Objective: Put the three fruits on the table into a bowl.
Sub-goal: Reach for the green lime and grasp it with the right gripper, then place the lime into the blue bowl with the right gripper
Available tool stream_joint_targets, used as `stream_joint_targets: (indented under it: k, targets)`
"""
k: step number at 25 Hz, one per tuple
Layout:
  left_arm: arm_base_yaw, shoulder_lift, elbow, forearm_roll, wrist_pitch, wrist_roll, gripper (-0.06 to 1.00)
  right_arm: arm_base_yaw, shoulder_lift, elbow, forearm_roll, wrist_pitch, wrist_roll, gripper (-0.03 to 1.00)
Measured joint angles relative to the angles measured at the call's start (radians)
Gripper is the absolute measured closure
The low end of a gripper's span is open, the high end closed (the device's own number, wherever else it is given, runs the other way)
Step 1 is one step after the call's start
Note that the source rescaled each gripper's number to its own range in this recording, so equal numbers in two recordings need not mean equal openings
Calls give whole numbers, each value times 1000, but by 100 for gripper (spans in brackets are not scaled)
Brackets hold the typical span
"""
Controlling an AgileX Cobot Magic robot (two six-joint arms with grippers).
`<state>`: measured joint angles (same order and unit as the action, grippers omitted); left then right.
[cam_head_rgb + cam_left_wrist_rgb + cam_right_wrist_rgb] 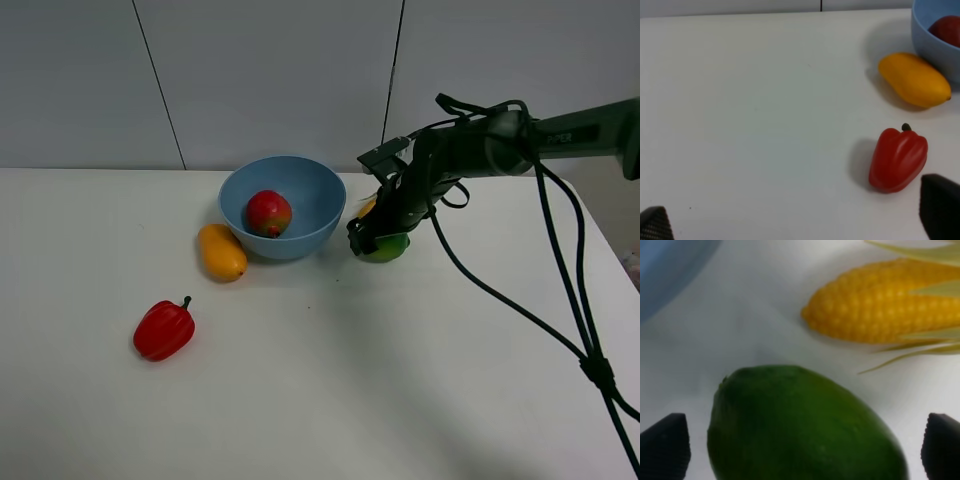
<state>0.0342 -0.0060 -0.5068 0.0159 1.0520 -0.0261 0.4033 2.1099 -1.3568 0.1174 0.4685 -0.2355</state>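
right gripper (802, 452): black ribbed fingers (665, 450) spread, flanking glossy oval lime (805, 425) on white table (400, 380) | left gripper (797, 215): fingers (940, 205) spread | round red fruit (269, 213): inside smooth blue bowl (240, 185) | oblong mango (221, 252): beside bowl

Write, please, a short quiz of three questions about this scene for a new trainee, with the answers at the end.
1. True or false: the round red fruit lies inside the bowl.
2. Which fruit lies between the open jaws of the right tool? A) the mango B) the lime C) the round red fruit
3. How many of the three fruits lie outside the bowl?

Key
1. True.
2. B. The jaws stand on either side of the lime, with a gap on each side.
3. Two: the lime and the mango.
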Motion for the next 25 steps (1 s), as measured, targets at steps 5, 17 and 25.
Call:
stream_joint_targets:
  k: [5, 17, 25]
  targets:
    - [0, 0, 0, 0, 0, 0, -6, 0, 12, 0, 14, 11, 1, 85]
    - [0, 0, 0, 0, 0, 0, -6, 0, -181, -6, 29, 99, 87, 85]
    - [0, 0, 0, 0, 0, 0, -6, 26, -174, -249, 124, 71, 96, 85]
